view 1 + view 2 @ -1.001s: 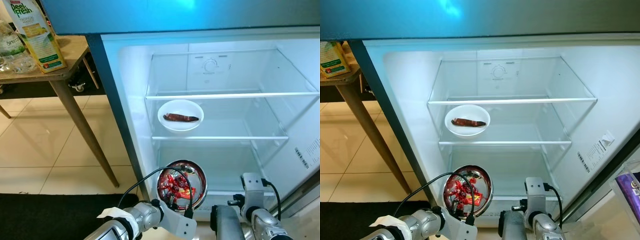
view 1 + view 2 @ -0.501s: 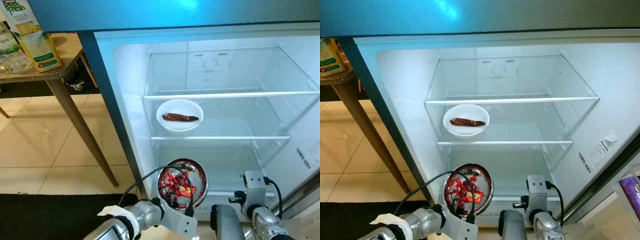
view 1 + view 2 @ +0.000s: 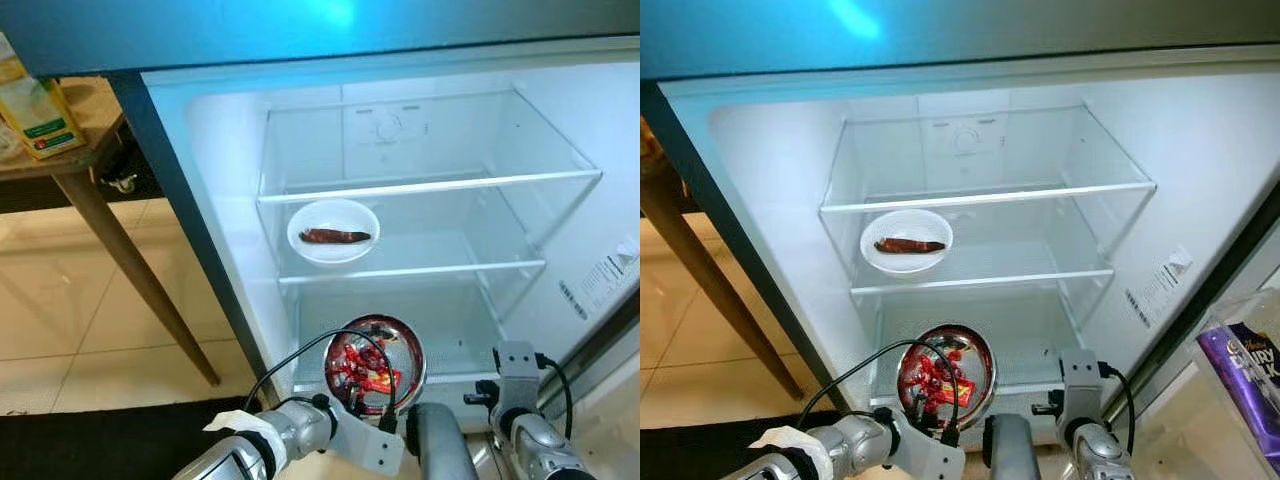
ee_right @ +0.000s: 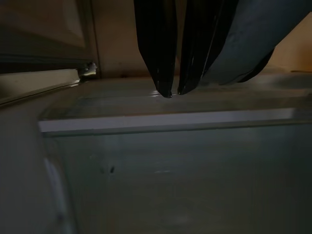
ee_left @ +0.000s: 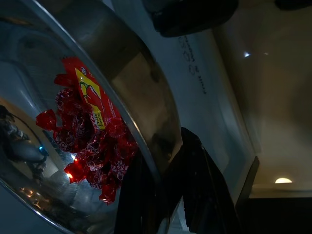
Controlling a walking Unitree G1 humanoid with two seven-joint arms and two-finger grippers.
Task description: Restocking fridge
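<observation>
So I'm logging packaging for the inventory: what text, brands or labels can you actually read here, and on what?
"Dairy Milk" (partly legible): purple pack in the door at right.
White sticker on the fridge's right inner wall: print too small to read.
Carton on the wooden table: text too blurred.
Red and yellow wrapper in the steel bowl gripped by the left end effector: lettering unreadable.

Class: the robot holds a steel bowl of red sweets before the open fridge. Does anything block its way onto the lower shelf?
Nothing visible does. The steel bowl, held by the left end effector, faces the lower shelf, which lies bare.
</observation>
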